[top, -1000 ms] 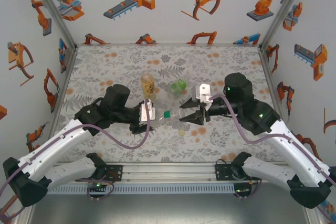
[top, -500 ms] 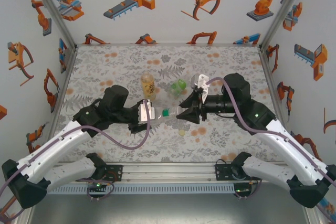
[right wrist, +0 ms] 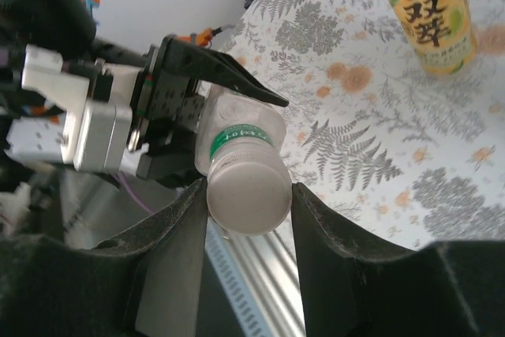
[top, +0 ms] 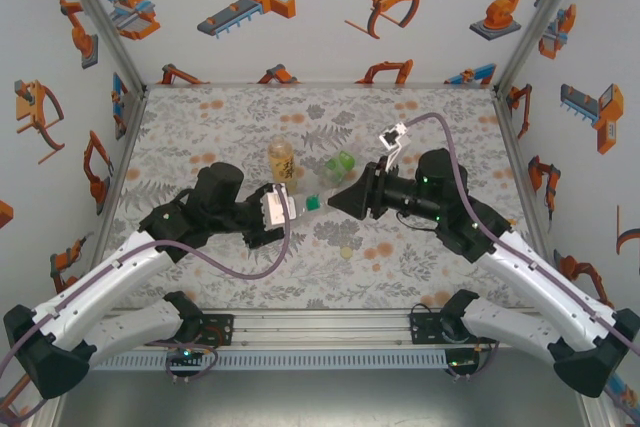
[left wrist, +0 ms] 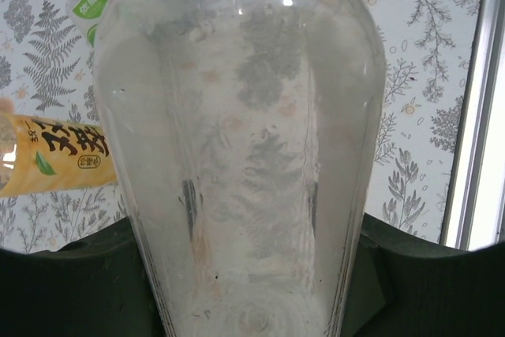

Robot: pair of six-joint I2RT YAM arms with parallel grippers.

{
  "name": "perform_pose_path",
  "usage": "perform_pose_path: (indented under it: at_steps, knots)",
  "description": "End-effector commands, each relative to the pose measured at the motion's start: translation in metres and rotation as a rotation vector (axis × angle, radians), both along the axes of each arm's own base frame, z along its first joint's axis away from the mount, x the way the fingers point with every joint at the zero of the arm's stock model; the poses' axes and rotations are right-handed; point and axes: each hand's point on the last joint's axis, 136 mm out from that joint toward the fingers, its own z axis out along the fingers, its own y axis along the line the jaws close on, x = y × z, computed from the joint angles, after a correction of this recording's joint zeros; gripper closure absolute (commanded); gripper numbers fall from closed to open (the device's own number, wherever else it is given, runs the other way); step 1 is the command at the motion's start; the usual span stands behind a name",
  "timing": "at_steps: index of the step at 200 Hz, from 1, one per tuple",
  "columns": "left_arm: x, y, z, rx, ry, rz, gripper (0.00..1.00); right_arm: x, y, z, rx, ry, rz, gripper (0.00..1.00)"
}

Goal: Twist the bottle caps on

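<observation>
Squarely between the right gripper (right wrist: 248, 189) fingers sits a small whitish round plastic cap (right wrist: 246, 204), pinched from both sides on the neck of a clear plastic bottle (left wrist: 252, 132). Facing it, the left gripper (top: 276, 209) clamps that bottle's body and holds it tilted. Just beyond the left gripper stands an amber-yellow labelled bottle (top: 281, 161). A translucent green bottle (top: 341, 164) sits just beyond the right gripper's tips, and a small yellowish round cap (top: 346, 251) lies on the floral mat (top: 200, 127) on their near side.
</observation>
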Motion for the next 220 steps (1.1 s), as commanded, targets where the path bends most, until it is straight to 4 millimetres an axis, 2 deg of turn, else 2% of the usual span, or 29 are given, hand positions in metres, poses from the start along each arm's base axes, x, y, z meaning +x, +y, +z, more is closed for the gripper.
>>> perform_pose_path:
  at_steps: [1, 49, 145, 173, 196, 220]
  knots:
    - [-0.018, -0.019, 0.034, -0.134, -0.063, -0.143, 1.00, 0.024, -0.005, -0.014, 0.047, 0.204, -0.170, 1.00]
    - [-0.018, -0.019, 0.034, -0.142, -0.067, -0.145, 1.00, 0.024, -0.009, -0.010, 0.141, 0.331, -0.214, 1.00]
    - [-0.020, -0.022, 0.036, -0.163, -0.065, -0.156, 1.00, 0.025, -0.014, 0.002, 0.266, 0.361, -0.243, 1.00]
    - [-0.021, -0.024, 0.035, -0.167, -0.054, -0.163, 1.00, 0.021, -0.006, 0.005, 0.236, 0.341, -0.190, 0.67]
    - [-0.021, -0.024, 0.035, -0.166, -0.049, -0.167, 1.00, 0.018, -0.007, 0.014, 0.198, 0.281, -0.167, 0.50]
    - [-0.022, -0.024, 0.034, -0.163, -0.048, -0.169, 1.00, 0.015, -0.018, 0.022, 0.126, 0.180, -0.180, 0.39]
